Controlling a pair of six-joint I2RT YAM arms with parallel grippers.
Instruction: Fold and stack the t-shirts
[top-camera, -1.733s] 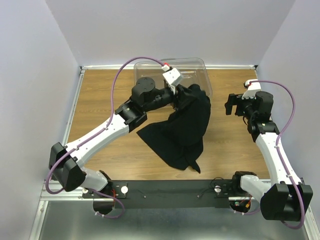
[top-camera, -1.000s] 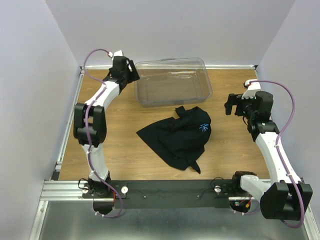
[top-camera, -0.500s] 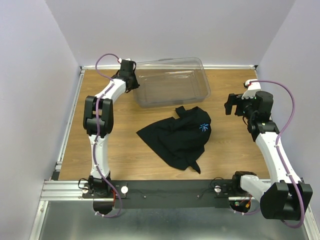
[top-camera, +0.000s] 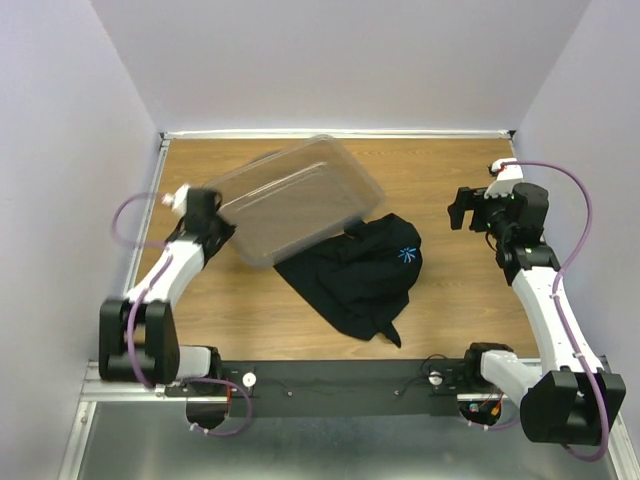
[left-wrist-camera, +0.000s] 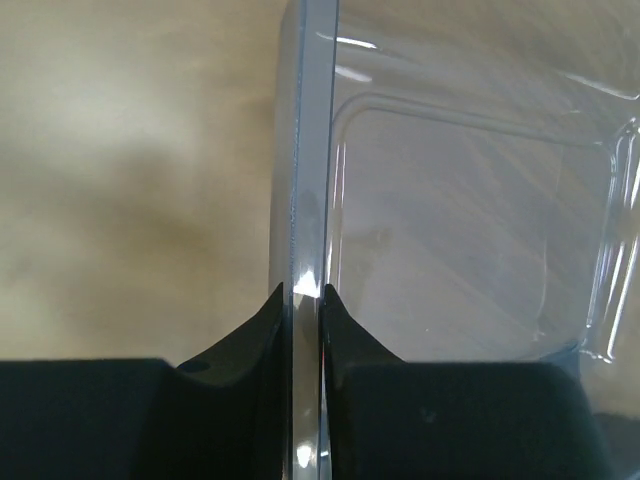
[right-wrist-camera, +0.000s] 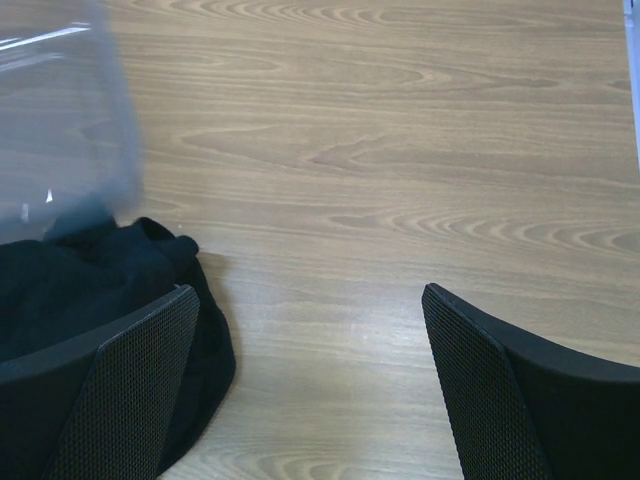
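A black t-shirt (top-camera: 360, 270) with a light-blue starburst logo lies crumpled on the wooden table, right of centre. It also shows in the right wrist view (right-wrist-camera: 70, 280) at the left edge. My left gripper (top-camera: 222, 228) is shut on the rim of a clear plastic bin (top-camera: 295, 198), which is tilted, blurred by motion, and overlaps the shirt's upper left. In the left wrist view the jaws (left-wrist-camera: 303, 300) clamp the bin's clear edge (left-wrist-camera: 305, 150). My right gripper (top-camera: 460, 210) is open and empty, to the right of the shirt; its fingers (right-wrist-camera: 480, 370) hover over bare wood.
The wooden table (top-camera: 450, 310) is fenced by white walls on three sides and a black rail (top-camera: 330, 385) at the near edge. The bin covers the table's middle left.
The left arm let go of the shirt, swung to the far left, gripped the bin's left rim and dragged the bin forward and left, tilting it. The right arm has not moved.
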